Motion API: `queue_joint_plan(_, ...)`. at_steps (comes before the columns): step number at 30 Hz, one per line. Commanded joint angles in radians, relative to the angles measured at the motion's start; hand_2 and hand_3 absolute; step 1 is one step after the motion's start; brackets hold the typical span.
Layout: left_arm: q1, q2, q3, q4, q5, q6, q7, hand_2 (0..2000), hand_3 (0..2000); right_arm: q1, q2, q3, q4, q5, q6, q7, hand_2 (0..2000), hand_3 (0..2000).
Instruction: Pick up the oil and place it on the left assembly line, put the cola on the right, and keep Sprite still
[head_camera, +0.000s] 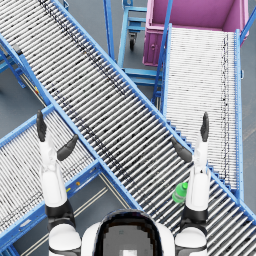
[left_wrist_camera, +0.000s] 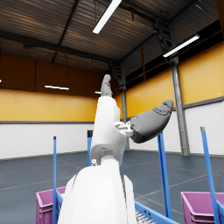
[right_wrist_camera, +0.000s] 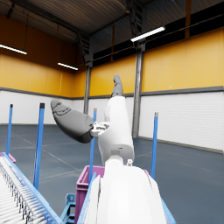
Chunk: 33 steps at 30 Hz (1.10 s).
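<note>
A green bottle (head_camera: 180, 192) lies on the middle roller conveyor (head_camera: 115, 120) near its lower end, partly hidden behind my right forearm. No oil or cola shows in any view. My left hand (head_camera: 50, 139) is raised over the left conveyor (head_camera: 25, 165), fingers spread, holding nothing. My right hand (head_camera: 196, 142) is raised at the edge between the middle conveyor and the right conveyor (head_camera: 200, 90), fingers apart and empty. In the left wrist view my left hand (left_wrist_camera: 135, 116) points up toward the hall ceiling. In the right wrist view my right hand (right_wrist_camera: 94, 116) does the same.
A purple bin (head_camera: 195, 20) stands at the far end of the right conveyor. Blue frame rails (head_camera: 107, 25) and posts run between the lines. Purple bins (left_wrist_camera: 201, 208) and blue posts (right_wrist_camera: 39, 144) show low in the wrist views.
</note>
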Motion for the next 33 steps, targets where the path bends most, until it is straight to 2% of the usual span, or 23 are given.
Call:
queue_joint_plan(1, 0.0, 0.0, -0.004, -0.001, 0.0, 0.0, 0.0, 0, 0, 0.013, 0.0, 0.004, 0.009, 0.0, 0.0, 0.0, 0, 0)
queue_joint_plan(3, 0.023, -0.004, -0.008, -0.006, 0.0, 0.0, 0.0, 0, 0, 0.016, -0.001, -0.009, 0.007, 0.0, 0.0, 0.0, 0, 0)
queue_joint_plan(14, 0.001, 0.008, 0.023, -0.008, 0.0, 0.0, 0.0, 0, 0, 0.009, -0.008, -0.069, -0.018, 0.0, 0.0, 0.0, 0, 0)
queue_joint_plan(33, -0.002, 0.019, 0.026, -0.02, 0.0, 0.0, 0.0, 0, 0, -0.009, -0.021, -0.055, -0.009, 0.0, 0.0, 0.0, 0, 0)
